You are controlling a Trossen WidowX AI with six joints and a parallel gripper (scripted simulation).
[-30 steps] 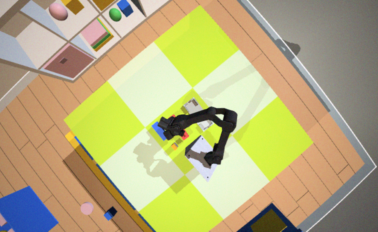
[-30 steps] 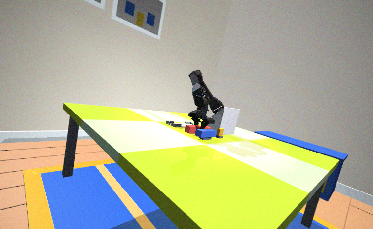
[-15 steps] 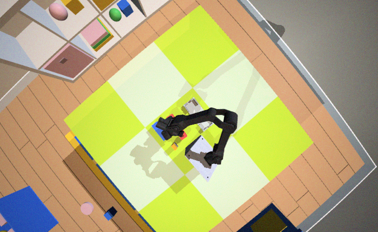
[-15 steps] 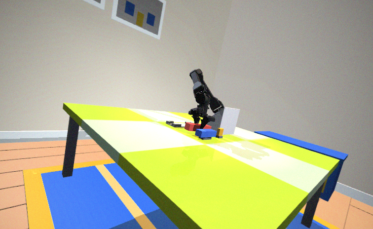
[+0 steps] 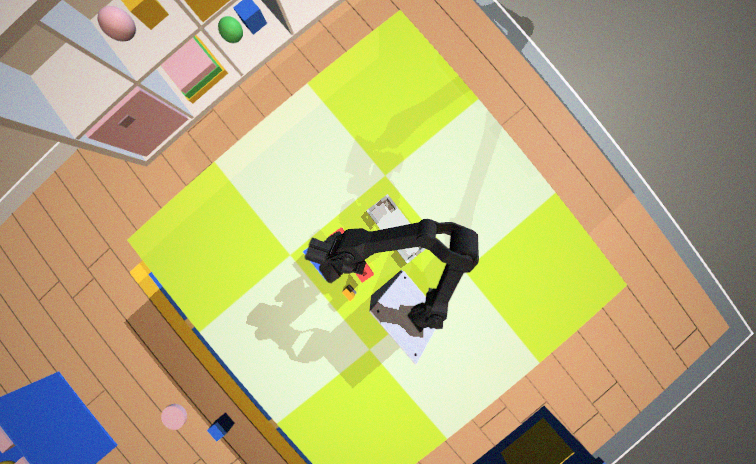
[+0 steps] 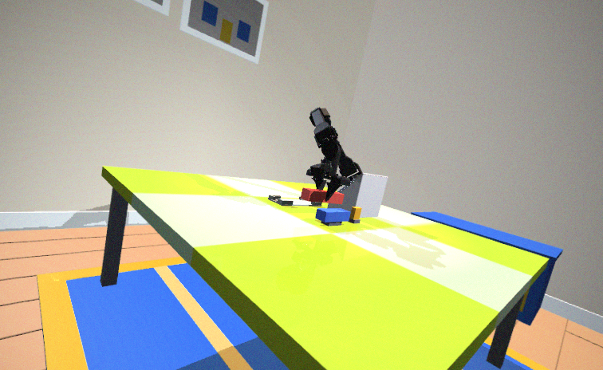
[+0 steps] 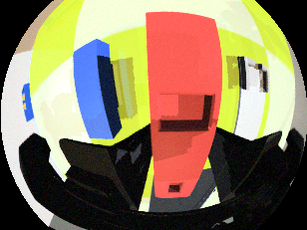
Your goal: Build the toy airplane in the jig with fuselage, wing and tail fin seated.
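The red fuselage (image 5: 365,273) (image 6: 336,198) (image 7: 184,59) is between the fingers of my gripper (image 5: 352,252) (image 6: 323,194) (image 7: 177,126), which is shut on it. It hangs above the table, with its large socket and small tail socket facing the wrist camera. The blue wing (image 5: 316,267) (image 6: 332,214) (image 7: 90,94) rests on a low dark support beside it. The small orange tail fin (image 5: 348,294) (image 6: 356,212) stands on a dark base near the wing. The pale jig (image 5: 393,219) (image 7: 251,114) lies on the other side of the fuselage, its cradle blocks at both ends; the arm covers its middle in the top view.
A white and grey panel (image 5: 402,291) (image 6: 372,194) stands by the arm's base, close to the tail fin and the jig's near end. The checkered table top (image 5: 398,69) (image 6: 267,293) extends around the parts. Shelves and a blue box stand beyond the table.
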